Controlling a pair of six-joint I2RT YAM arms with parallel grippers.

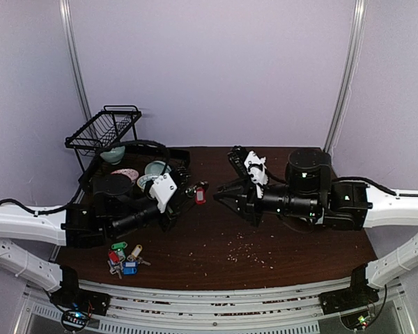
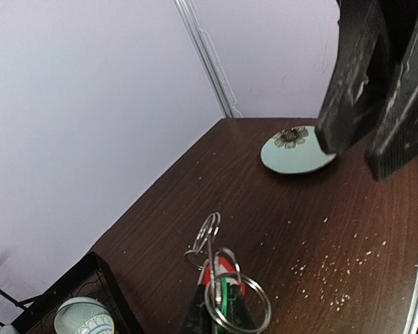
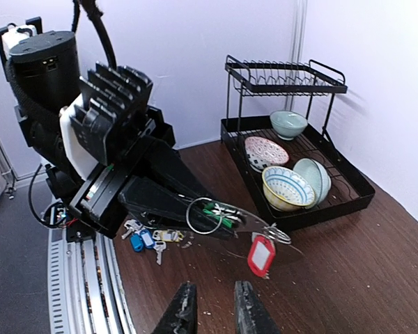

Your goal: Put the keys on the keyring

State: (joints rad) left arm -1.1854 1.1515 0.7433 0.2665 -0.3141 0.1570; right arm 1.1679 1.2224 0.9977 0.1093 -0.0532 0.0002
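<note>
The keyring (image 3: 240, 224) is off the bench, a flat silver loop clenched at one end in the left hand (image 3: 195, 207). Only the right wrist view shows its shape. There a red tag (image 3: 261, 255) dangles from its rim at five o'clock, and a green-tagged key (image 3: 221, 213) lies against it by the fingertips. The left wrist view sees it nearly edge-on as a tangle of wire rings (image 2: 210, 229) with red and green behind, the lower part cut off by the frame. Overhead, little of it shows but the red tag between the two hands.

The right hand (image 3: 210, 316) is released, fingers apart and holding nothing, at six o'clock of the keyring in its own view. The other keys (image 1: 125, 259) lie heaped on the bench (image 1: 265, 243) at seven o'clock of the left hand overhead. Their tags are blue, green, red and tan, with any print too small to read. A dish rack (image 3: 299, 174) with bowls (image 3: 289, 188) fills the bench's ten o'clock corner. A pale green plate (image 2: 296, 149) lies partly behind the right hand in the left wrist view.
</note>
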